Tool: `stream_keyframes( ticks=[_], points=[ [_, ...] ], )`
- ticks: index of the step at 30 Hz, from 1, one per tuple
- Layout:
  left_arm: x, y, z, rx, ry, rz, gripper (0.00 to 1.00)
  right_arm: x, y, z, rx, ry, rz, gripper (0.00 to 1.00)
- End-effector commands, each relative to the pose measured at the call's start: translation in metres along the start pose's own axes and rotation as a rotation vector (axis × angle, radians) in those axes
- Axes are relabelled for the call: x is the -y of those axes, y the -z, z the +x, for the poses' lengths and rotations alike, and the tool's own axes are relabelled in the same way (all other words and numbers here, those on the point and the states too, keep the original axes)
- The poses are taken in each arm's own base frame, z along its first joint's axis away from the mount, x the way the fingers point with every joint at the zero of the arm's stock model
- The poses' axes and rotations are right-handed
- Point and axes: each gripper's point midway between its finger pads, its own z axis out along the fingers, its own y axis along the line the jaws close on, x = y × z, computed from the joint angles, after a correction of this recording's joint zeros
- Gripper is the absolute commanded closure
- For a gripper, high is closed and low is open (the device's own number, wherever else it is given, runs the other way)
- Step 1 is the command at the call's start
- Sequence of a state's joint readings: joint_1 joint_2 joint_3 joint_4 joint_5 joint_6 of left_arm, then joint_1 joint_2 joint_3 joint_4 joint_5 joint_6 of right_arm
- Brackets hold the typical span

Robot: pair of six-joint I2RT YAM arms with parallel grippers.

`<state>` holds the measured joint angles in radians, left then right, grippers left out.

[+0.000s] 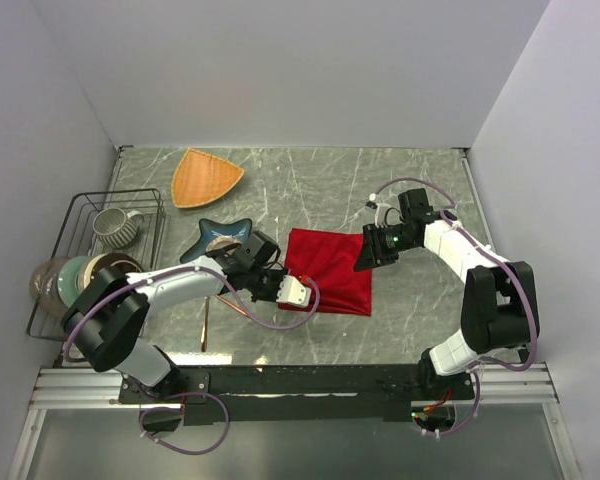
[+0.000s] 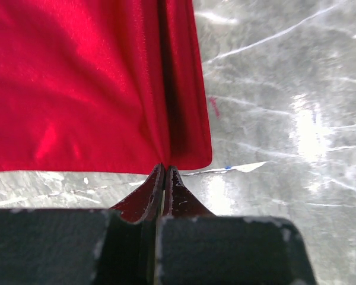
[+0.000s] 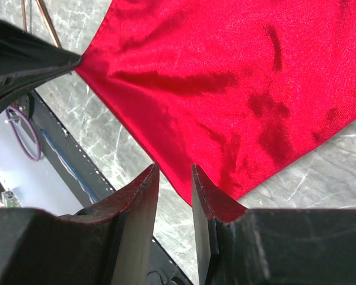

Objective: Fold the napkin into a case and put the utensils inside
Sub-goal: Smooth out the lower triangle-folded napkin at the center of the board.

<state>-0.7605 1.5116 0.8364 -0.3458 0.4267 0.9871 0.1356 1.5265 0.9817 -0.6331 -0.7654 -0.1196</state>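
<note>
Left claw (image 2: pixel 161 175) is clamped on a napkin (image 2: pixel 77 83) corner — right claw (image 3: pixel 175 178) is held apart by the opposite edge. Napkin is spread mid-bench (image 1: pixel 410 300) — no case formed, utensils (image 1: pixel 206 325) lying outside.

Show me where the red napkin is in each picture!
Top view: napkin in the middle of the table.
Left wrist: napkin fills the upper left.
Right wrist: napkin fills the upper right.
Shared landmark: the left claw pinching its corner.
</note>
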Motion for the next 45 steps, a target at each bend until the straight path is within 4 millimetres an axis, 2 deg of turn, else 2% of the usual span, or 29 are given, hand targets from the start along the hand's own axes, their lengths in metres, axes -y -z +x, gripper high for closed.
stream_keyframes(
  ticks=[1,8,14,18,22,25,29,31,32,34,35,36,39,45],
  points=[
    [0.007,0.005,-0.024,0.063,-0.066,0.036,0.99,-0.005,0.003,-0.017,0.031,-0.010,-0.018,0.64],
    [0.018,-0.005,-0.017,0.037,-0.057,0.071,0.98,-0.005,-0.003,-0.012,0.007,-0.057,-0.043,0.63],
    [0.025,-0.011,-0.011,0.023,-0.069,0.097,0.89,-0.011,-0.010,-0.002,-0.026,-0.120,-0.102,0.63],
    [0.032,-0.015,-0.008,0.009,-0.082,0.131,0.80,-0.024,-0.016,0.005,-0.053,-0.141,-0.156,0.63],
    [0.037,-0.011,-0.015,0.038,-0.068,0.149,0.51,-0.039,-0.027,0.007,-0.062,-0.179,-0.201,0.64],
    [0.028,0.004,-0.030,0.099,-0.010,0.100,0.43,-0.052,-0.036,0.006,-0.070,-0.185,-0.234,0.64],
    [0.007,0.043,-0.053,0.220,0.166,-0.009,0.42,-0.074,-0.048,0.007,-0.088,-0.201,-0.288,0.65],
    [-0.008,0.061,-0.053,0.262,0.255,-0.084,0.42,-0.086,-0.056,0.009,-0.097,-0.203,-0.315,0.65],
    [-0.015,0.073,-0.059,0.298,0.308,-0.134,0.42,-0.086,-0.061,0.013,-0.110,-0.220,-0.317,0.65],
    [-0.025,0.086,-0.060,0.324,0.368,-0.190,0.42,-0.087,-0.070,0.015,-0.115,-0.237,-0.324,0.65],
    [-0.029,0.095,-0.064,0.347,0.422,-0.226,0.42,-0.082,-0.077,0.021,-0.134,-0.261,-0.312,0.65],
    [-0.036,0.101,-0.066,0.369,0.448,-0.263,0.42,-0.079,-0.080,0.022,-0.139,-0.275,-0.306,0.65],
    [-0.041,0.112,-0.071,0.428,0.551,-0.305,0.42,-0.068,-0.093,0.031,-0.175,-0.317,-0.283,0.65],
    [-0.027,0.107,-0.076,0.506,0.782,-0.197,0.43,-0.052,-0.101,0.063,-0.260,-0.391,-0.234,0.66]
  ],
)
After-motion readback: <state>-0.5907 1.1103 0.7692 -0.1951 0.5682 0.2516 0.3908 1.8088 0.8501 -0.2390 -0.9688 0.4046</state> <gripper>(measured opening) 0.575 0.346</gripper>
